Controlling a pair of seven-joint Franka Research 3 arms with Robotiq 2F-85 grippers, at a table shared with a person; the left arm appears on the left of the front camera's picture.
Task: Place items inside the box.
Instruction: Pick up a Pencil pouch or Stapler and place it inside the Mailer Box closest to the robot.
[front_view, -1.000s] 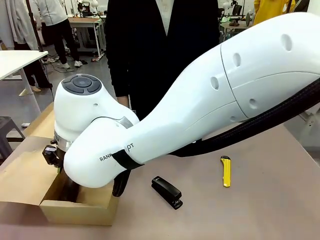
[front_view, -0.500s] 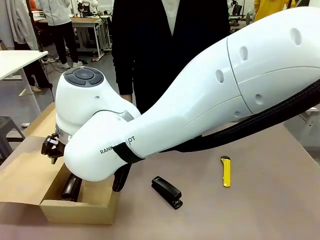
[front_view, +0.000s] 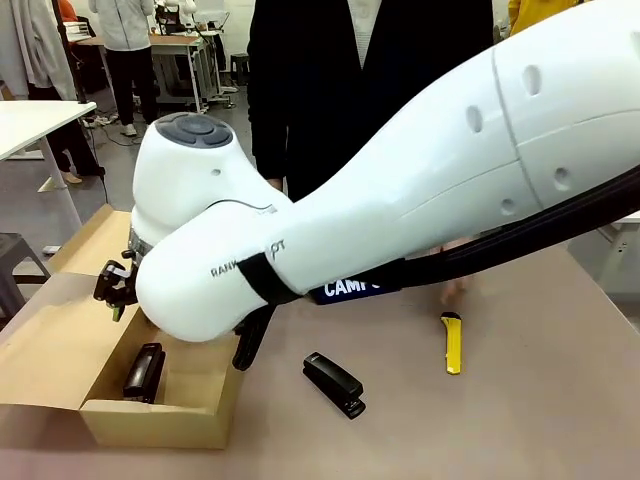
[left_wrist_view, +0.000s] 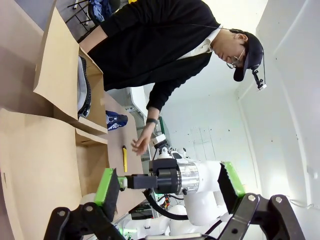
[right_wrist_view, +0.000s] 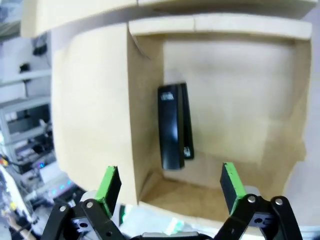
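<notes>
The cardboard box (right_wrist_view: 95, 100) walls flank my right gripper (right_wrist_view: 170, 170), which is wide open and empty. The black stapler (right_wrist_view: 175, 125) lies inside, straight ahead.

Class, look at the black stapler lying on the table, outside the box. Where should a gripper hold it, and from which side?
Grip the black stapler on the table across its narrow sides near mid-length, coming down from above. It lies flat with its long body running diagonally, so the grasp should probably sit square to that line.
</notes>
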